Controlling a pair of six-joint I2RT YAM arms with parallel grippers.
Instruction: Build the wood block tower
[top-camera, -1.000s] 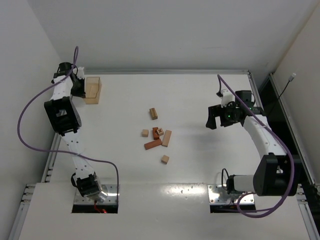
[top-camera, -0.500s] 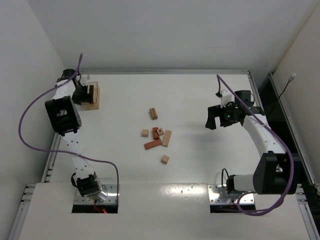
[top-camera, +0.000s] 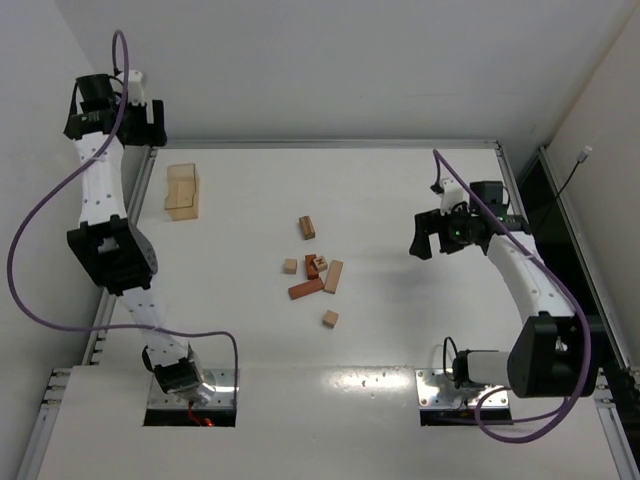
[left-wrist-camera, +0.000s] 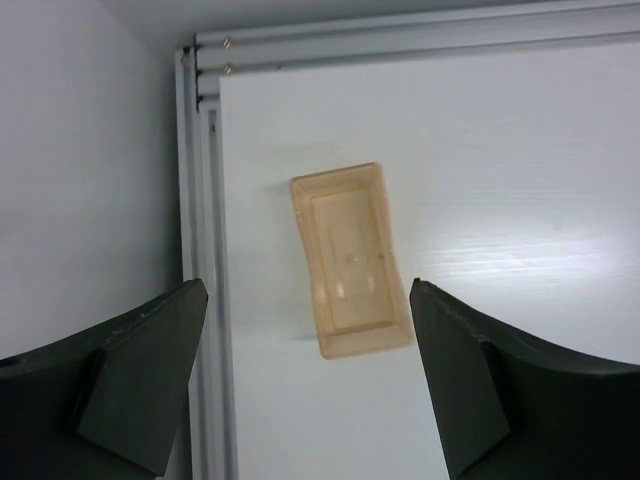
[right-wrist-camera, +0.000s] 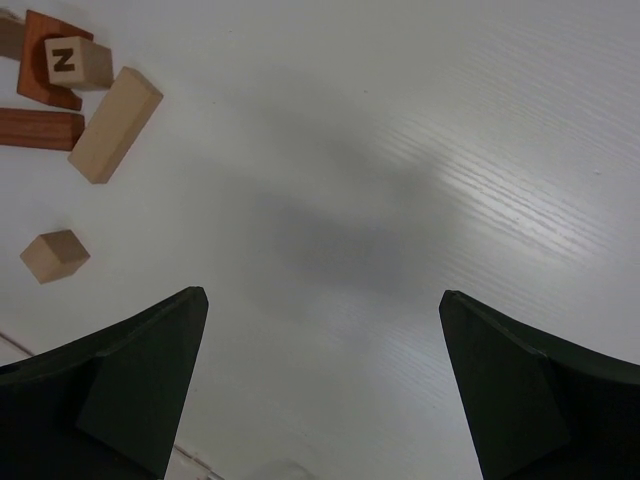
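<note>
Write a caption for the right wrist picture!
Right gripper open above the white table, wood blocks lying loose at upper left, N cube among them.

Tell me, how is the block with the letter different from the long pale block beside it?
The letter block is a small cube; the long pale block is a longer bar. The letter block shows a dark N; the long pale block is plain. Both are light wood.
</note>
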